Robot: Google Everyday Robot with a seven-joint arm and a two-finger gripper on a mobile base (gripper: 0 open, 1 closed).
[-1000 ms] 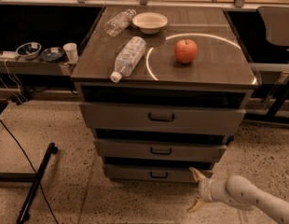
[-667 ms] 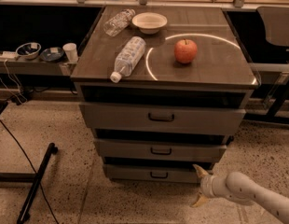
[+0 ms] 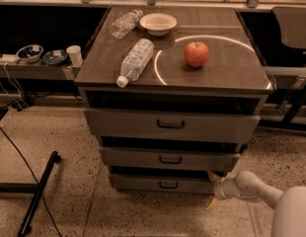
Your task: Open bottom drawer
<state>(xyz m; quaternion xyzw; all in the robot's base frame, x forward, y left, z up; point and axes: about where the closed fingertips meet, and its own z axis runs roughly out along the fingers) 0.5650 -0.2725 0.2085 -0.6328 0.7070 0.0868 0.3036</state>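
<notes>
The bottom drawer (image 3: 163, 183) is the slimmest grey front, lowest of three, with a small dark pull handle (image 3: 168, 185) at its centre. Its front stands nearly flush under the middle drawer (image 3: 169, 158). My gripper (image 3: 212, 190) is low at the drawer's right end, just off its corner, on a white arm (image 3: 256, 186) coming in from the bottom right. One fingertip points up beside the drawer's corner and the other points down toward the floor.
The top drawer (image 3: 170, 124) is the widest. On the cabinet top lie two plastic bottles (image 3: 135, 60), a bowl (image 3: 158, 23) and a red apple (image 3: 196, 54). A side shelf (image 3: 34, 68) with bowls and a cup is at the left. A black stand leg (image 3: 38, 191) and cables lie on the floor.
My gripper and arm have moved slightly down and left, closer to the right end of the bottom drawer. The drawers have not moved.
</notes>
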